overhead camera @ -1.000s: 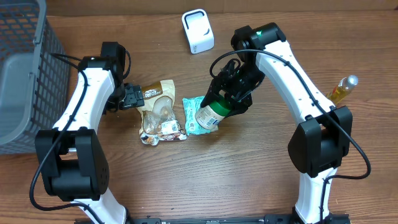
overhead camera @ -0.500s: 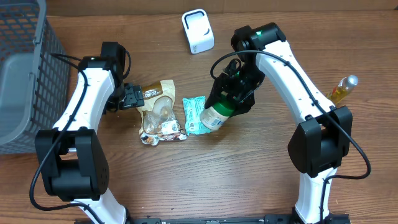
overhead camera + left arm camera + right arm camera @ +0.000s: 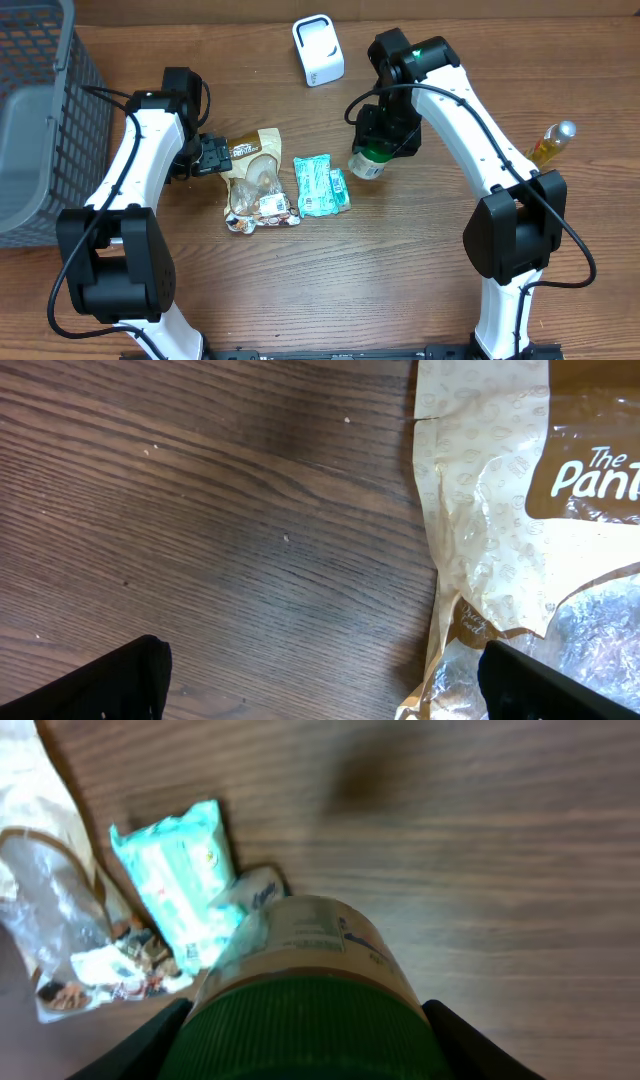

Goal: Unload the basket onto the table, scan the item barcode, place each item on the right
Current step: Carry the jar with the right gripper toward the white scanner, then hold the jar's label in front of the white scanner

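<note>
My right gripper (image 3: 386,132) is shut on a jar with a green lid (image 3: 310,1025) and a pale label (image 3: 305,935). It holds the jar (image 3: 368,165) above the table, just right of a teal packet (image 3: 320,185), bottom pointing down. The white scanner (image 3: 318,50) stands at the back centre, apart from the jar. No barcode shows on the jar in any view. My left gripper (image 3: 213,155) stands open low over the wood, at the left edge of a tan snack bag (image 3: 258,180). In the left wrist view the gripper (image 3: 325,695) has bare wood between its fingers and the bag (image 3: 500,510) to the right.
A grey mesh basket (image 3: 40,110) fills the far left. A yellow bottle with a silver cap (image 3: 552,143) lies at the right edge. The teal packet (image 3: 175,885) and snack bag (image 3: 60,910) lie side by side mid-table.
The right gripper has carried the jar toward the back and to the right, off the teal packet, and turned it more upright. The left arm has not moved.
</note>
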